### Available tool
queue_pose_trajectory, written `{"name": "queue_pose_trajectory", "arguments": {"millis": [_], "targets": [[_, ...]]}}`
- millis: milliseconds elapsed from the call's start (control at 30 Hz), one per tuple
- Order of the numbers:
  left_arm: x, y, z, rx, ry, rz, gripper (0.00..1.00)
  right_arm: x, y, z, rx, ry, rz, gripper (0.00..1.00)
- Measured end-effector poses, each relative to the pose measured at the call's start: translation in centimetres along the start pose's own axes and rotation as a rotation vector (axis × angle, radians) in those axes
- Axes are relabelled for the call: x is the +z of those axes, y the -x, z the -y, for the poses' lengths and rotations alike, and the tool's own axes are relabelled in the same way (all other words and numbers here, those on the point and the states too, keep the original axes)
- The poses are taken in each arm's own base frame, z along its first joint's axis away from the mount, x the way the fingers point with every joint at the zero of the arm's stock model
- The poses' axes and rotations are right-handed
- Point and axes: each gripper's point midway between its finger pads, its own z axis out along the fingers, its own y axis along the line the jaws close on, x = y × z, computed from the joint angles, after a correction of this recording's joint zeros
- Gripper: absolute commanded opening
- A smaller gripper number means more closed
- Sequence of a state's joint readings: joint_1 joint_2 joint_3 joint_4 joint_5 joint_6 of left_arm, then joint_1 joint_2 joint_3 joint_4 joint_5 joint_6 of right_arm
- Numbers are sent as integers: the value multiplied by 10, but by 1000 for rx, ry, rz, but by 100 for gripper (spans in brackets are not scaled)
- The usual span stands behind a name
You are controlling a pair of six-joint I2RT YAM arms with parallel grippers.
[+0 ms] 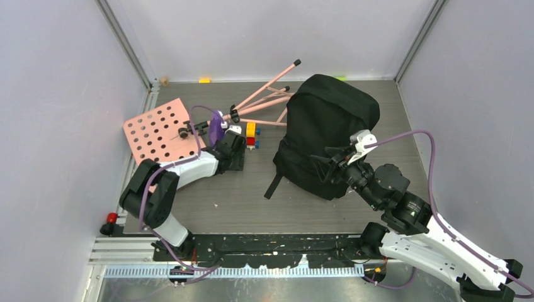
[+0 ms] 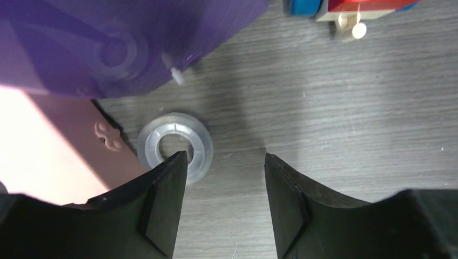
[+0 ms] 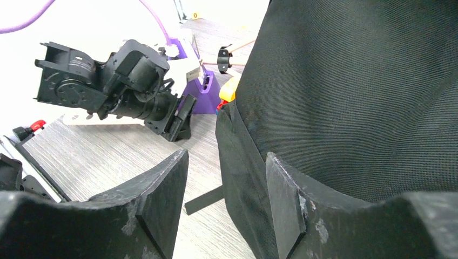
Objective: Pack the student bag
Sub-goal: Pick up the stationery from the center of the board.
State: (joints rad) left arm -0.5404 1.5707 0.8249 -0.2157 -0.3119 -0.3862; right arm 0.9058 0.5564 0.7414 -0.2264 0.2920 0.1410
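Checker: Bag (image 1: pixel 327 126) position?

Tagger: Upright on the bench (image 1: pixel 252 201), right in front of the right gripper (image 3: pixel 226 156). Its near side panel fills the space ahead of and to the right of that gripper's right finger. One vertical fabric edge lines up with the gap.

Checker: Right gripper state?

Tagger: Jaws parted, nothing clamped that I can see. Can't tell whether a finger touches the cloth.

Checker: And the left gripper (image 2: pixel 226 159)?

Tagger: Jaws apart too, empty, low over the bench. Clear ring (image 2: pixel 174 147) just ahead of its left finger, partly under the tip. Purple piece (image 2: pixel 108 43) further ahead-left, pink board (image 2: pixel 48 145) to its left, blocks (image 2: pixel 356 8) ahead-right. Bag sits well off to its right, outside its own camera.

Checker: How will the bag handle?

Tagger: My guess is soft, floppy woven cloth. It's probably light if it's near empty, and it will sag and fold when pulled. Not slippery, not fragile.

Checker: Where to hold?

Tagger: Pinching a flat panel would likely just bunch the cloth. Better a seam or edge like the one ahead of the right gripper, or the strap (image 3: pixel 204 198) lying below-left of it. The opening isn't visible, so I can't say if it's unzipped. I'd have one gripper hold the mouth while the other feeds items.
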Motion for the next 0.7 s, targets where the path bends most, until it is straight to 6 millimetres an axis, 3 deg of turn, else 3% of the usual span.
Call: {"name": "queue_pose_trajectory", "arguments": {"millis": [400, 700], "targets": [[16, 10, 3, 2, 30, 3, 47, -2, 1, 1, 4, 0, 10, 59], [13, 3, 7, -49, 11, 7, 39, -2, -1, 1, 8, 0, 7, 59]]}}
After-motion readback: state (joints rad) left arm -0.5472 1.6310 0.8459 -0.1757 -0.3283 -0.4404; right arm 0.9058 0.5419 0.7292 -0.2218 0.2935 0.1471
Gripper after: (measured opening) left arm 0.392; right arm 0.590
